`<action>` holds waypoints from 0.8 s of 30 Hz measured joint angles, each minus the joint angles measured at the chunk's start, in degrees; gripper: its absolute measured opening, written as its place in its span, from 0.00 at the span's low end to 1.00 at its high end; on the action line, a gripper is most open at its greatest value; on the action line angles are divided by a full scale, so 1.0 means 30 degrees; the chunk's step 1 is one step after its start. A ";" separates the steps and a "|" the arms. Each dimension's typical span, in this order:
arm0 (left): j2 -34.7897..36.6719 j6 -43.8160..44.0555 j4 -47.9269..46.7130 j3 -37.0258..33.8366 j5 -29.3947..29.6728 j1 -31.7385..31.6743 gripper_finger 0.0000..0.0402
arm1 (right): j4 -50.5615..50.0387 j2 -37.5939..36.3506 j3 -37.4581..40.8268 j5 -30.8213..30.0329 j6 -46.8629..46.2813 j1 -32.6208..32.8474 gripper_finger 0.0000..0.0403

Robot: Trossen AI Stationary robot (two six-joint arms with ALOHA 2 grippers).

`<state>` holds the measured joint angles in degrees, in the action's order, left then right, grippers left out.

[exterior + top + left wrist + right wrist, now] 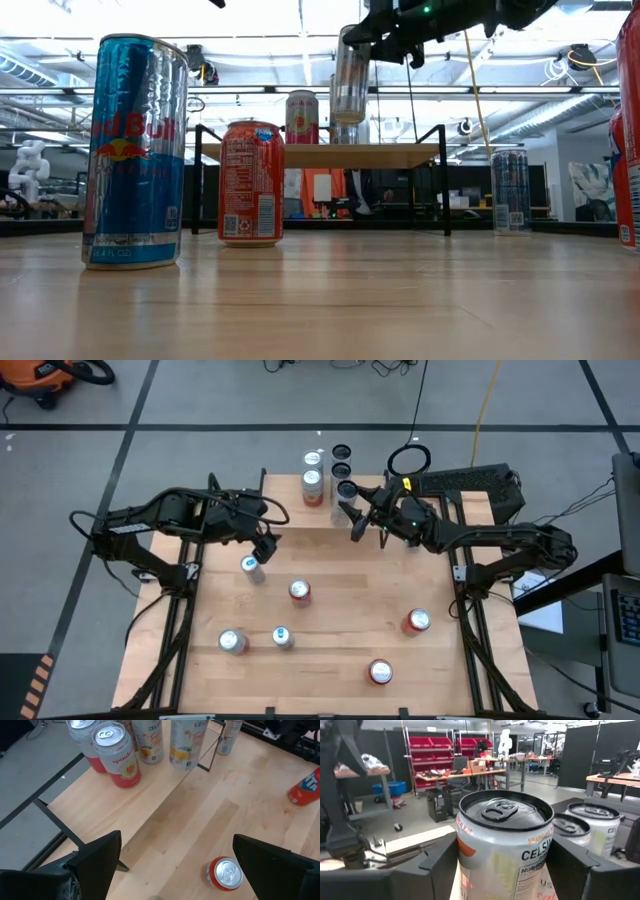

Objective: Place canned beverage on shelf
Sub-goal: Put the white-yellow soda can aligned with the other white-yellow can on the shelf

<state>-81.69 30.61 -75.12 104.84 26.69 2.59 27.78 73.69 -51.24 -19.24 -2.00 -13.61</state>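
My right gripper (350, 515) is shut on a silver Celsius can (505, 835) with a black top. It holds the can upright over the small wood-topped shelf (290, 505) at the table's far edge, its base clear of the shelf top (320, 155). Other cans (312, 485) stand on the shelf beside and behind it. My left gripper (175, 870) hangs open over the table left of the shelf, above a silver-blue can (250, 567), with nothing between its fingers. My right gripper pinches the can's side wall (465, 865) between its two fingers, on the upper part just under the rim. The fingers (437, 865) lie level and come from the table's right side. The can (350, 90) hangs upright, lifted clear above the shelf.
Several loose cans stand on the tabletop: a red one (299, 592) at the centre, two at the near left (232, 642), two red ones at the right (417, 621). A Red Bull can (135, 150) stands close to the low camera.
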 joint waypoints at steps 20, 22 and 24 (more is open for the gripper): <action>-0.0007 0.0015 0.0579 0.0000 0.0199 0.0000 0.96 | 0.0078 0.0743 0.0000 -0.0024 0.0051 -0.0698 0.57; -0.0007 0.0015 0.0579 0.0000 0.0199 0.0000 0.96 | 0.0077 0.0743 0.0000 -0.0016 -0.0021 -0.0707 0.57; -0.0007 0.0015 0.0579 0.0000 0.0199 0.0000 0.96 | 0.0084 0.0743 0.0000 -0.0001 -0.0095 -0.0707 0.57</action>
<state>-81.71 30.65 -73.38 104.84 27.29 2.59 28.03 75.92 -51.24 -19.25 -2.28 -15.73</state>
